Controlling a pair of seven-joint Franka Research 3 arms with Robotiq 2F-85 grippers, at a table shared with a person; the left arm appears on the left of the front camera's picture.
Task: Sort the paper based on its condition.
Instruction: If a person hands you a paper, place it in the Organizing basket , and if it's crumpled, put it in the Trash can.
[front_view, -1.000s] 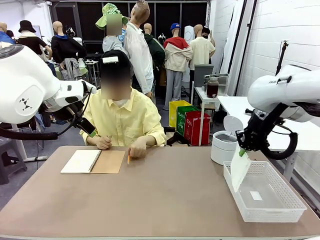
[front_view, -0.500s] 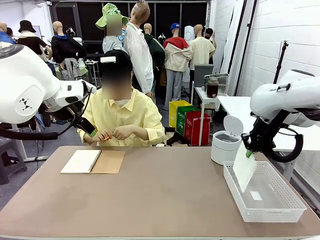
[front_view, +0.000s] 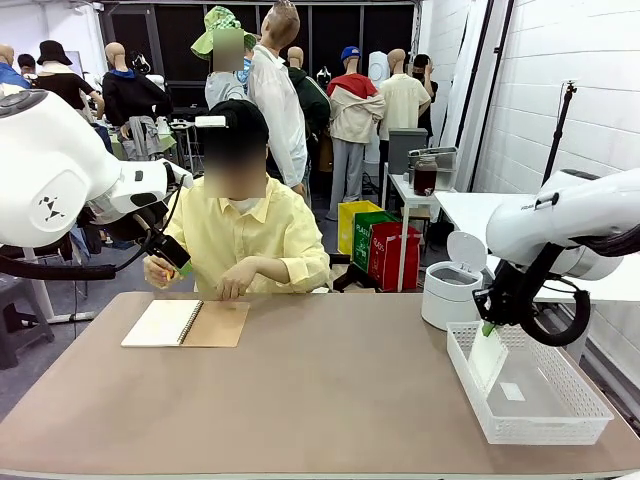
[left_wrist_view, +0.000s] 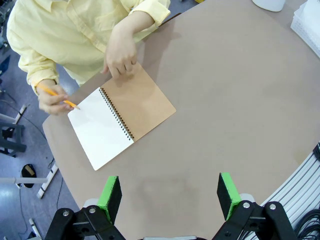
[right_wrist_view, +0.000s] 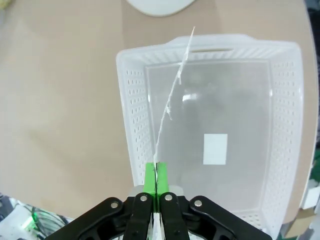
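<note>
The right gripper (front_view: 487, 326), clamped on the top edge of the paper (front_view: 488, 357), is dangling it upright in the white basket (front_view: 550, 428) beside a wall, so releasing now is probably risking it catching on the rim.

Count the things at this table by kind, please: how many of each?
notebook: 1
pencil: 1
sheet: 1
basket: 1
tag: 1
bin: 1
Total: 6
</note>
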